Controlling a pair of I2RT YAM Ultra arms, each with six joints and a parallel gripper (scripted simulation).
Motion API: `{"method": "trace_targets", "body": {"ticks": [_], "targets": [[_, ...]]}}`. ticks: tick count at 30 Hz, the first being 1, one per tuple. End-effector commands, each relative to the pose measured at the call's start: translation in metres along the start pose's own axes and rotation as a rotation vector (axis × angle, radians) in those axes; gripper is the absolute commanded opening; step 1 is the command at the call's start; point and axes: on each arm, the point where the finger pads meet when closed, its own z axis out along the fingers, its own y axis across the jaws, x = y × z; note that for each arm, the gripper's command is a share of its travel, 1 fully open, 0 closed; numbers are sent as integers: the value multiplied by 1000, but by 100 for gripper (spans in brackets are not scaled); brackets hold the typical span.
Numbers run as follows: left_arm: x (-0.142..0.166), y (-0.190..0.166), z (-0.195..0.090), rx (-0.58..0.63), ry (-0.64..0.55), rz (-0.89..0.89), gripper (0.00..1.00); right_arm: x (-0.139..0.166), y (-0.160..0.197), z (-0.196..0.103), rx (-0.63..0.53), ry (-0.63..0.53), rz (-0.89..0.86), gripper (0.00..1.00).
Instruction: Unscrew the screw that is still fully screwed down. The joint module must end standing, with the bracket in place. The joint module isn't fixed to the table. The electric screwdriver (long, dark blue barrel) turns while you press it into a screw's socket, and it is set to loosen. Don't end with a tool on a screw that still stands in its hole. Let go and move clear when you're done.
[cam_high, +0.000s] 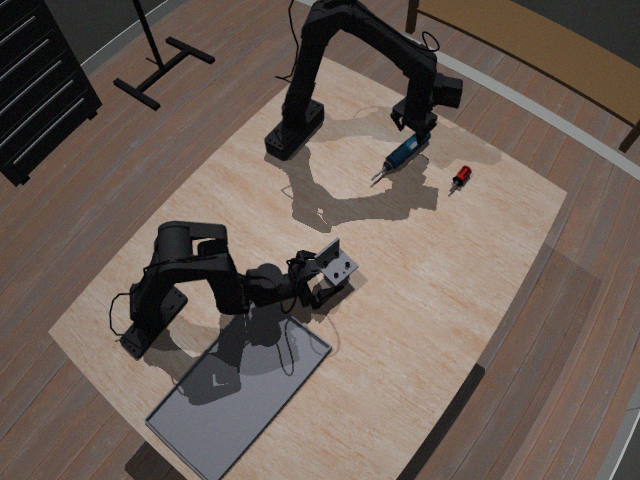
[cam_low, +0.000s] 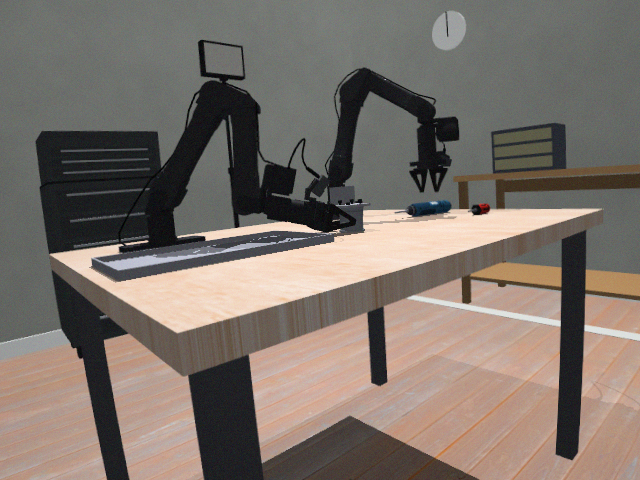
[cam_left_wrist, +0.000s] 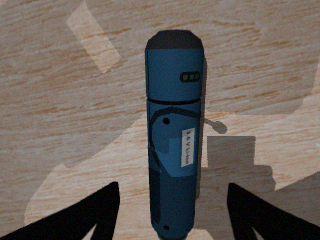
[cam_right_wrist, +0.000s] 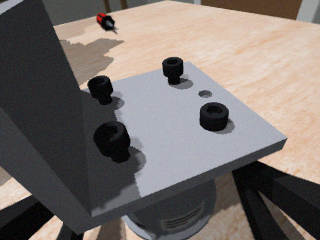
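Observation:
The joint module stands on the table with a grey L-shaped bracket (cam_right_wrist: 165, 135) on top. Of several black screws on the bracket, one (cam_right_wrist: 214, 116) sits low on the plate, while others (cam_right_wrist: 172, 67) stand raised on their stems. My right gripper (cam_high: 323, 284) is open, low at the table, with a finger on each side of the module's base (cam_right_wrist: 170, 220). The dark blue electric screwdriver (cam_high: 403, 153) lies flat on the far side of the table. My left gripper (cam_high: 413, 122) is open and hovers straight above the middle of its barrel, apart from it.
A small red-handled screwdriver (cam_high: 461, 176) lies to the right of the electric one. A shallow grey tray (cam_high: 237, 392) lies by the right arm's base at the table's near edge. The module also shows in the exterior view (cam_low: 347, 209).

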Motion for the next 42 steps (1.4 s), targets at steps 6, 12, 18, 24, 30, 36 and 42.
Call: {"method": "trace_targets", "body": {"ticks": [6,12,18,24,30,36,42], "targets": [[-3,-2,-4,10,-18,0,65,-9,-1,13,7,-13,4,86],[-3,-2,-4,10,-18,0,65,-7,-1,13,7,-8,6,86],[-3,-2,-4,10,-18,0,65,-2,-1,8,6,2,4,86],[-3,-2,-4,10,-18,0,65,-2,-1,8,6,2,4,86],[-3,-2,-4,10,-18,0,65,-2,-1,8,6,2,4,74],[-3,-2,-4,10,-18,0,65,-2,-1,8,6,2,4,74],[-3,-2,-4,10,-18,0,65,-2,-1,8,6,2,4,74]]}}
